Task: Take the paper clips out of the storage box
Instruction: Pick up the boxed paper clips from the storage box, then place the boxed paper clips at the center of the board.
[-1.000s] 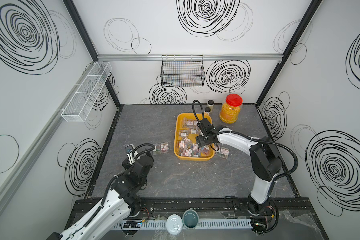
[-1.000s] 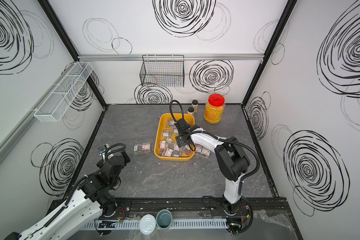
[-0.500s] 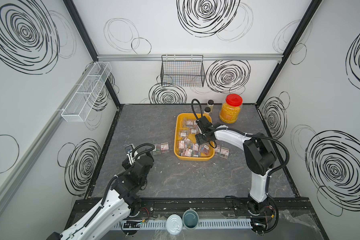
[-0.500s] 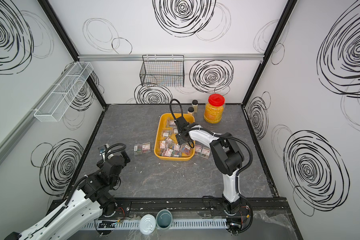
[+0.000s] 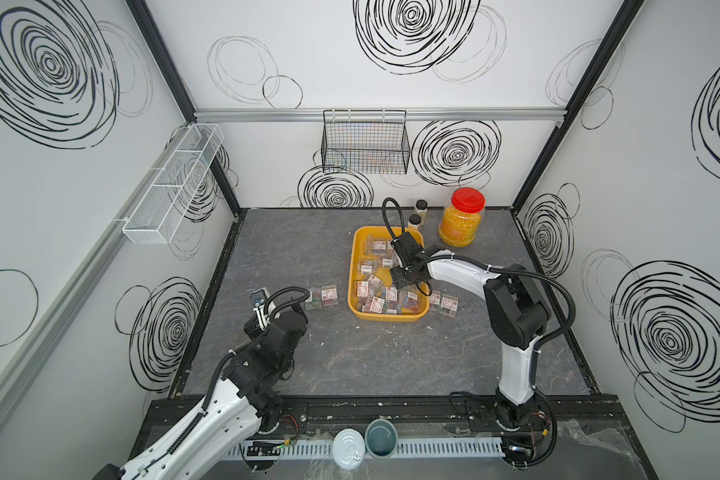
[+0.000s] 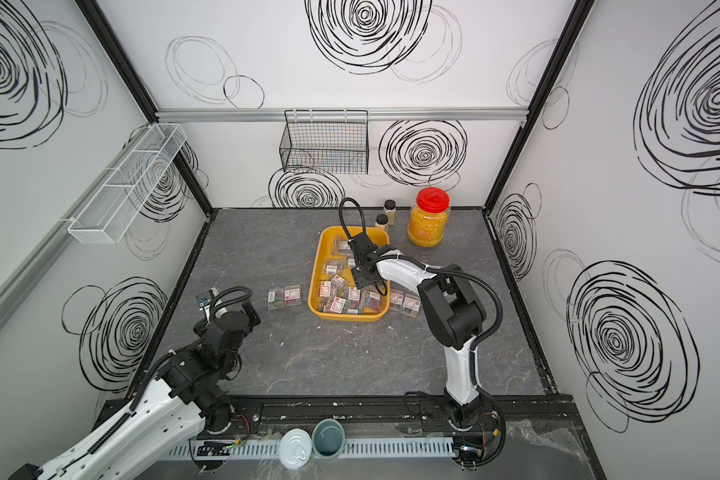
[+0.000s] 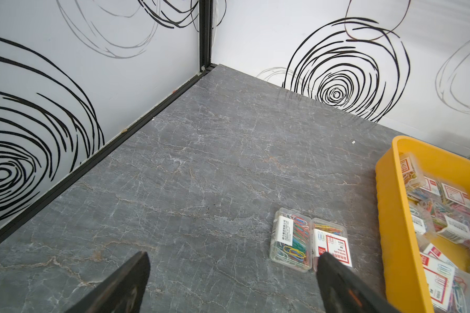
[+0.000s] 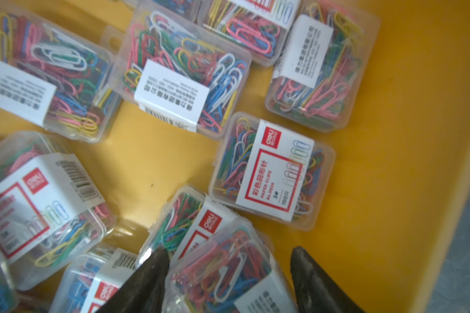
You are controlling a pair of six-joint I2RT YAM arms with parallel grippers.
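The yellow storage box (image 5: 352, 266) (image 6: 314, 270) stands mid-table with several clear cases of paper clips (image 5: 377, 291) (image 8: 272, 173) in it. My right gripper (image 8: 229, 252) (image 5: 404, 280) reaches down into the box. Its jaws are open and straddle a tilted case (image 8: 228, 273): one finger (image 8: 152, 271) lies against the case, and a gap shows at the other. Two cases (image 5: 321, 296) (image 7: 291, 239) lie on the table left of the box, and two more (image 5: 443, 302) lie to its right. My left gripper (image 7: 232, 257) hangs open and empty over bare table near the two left cases.
A red-lidded jar of yellow grains (image 5: 461, 222) and two small black-capped bottles (image 5: 417, 214) stand behind the box. A black wire basket (image 5: 364, 141) hangs on the back wall and a white mesh shelf (image 5: 173, 185) on the left wall.
The right arm has shifted slightly over the box, its elbow swinging inward, and its jaws have narrowed around a case. The left arm has not moved.
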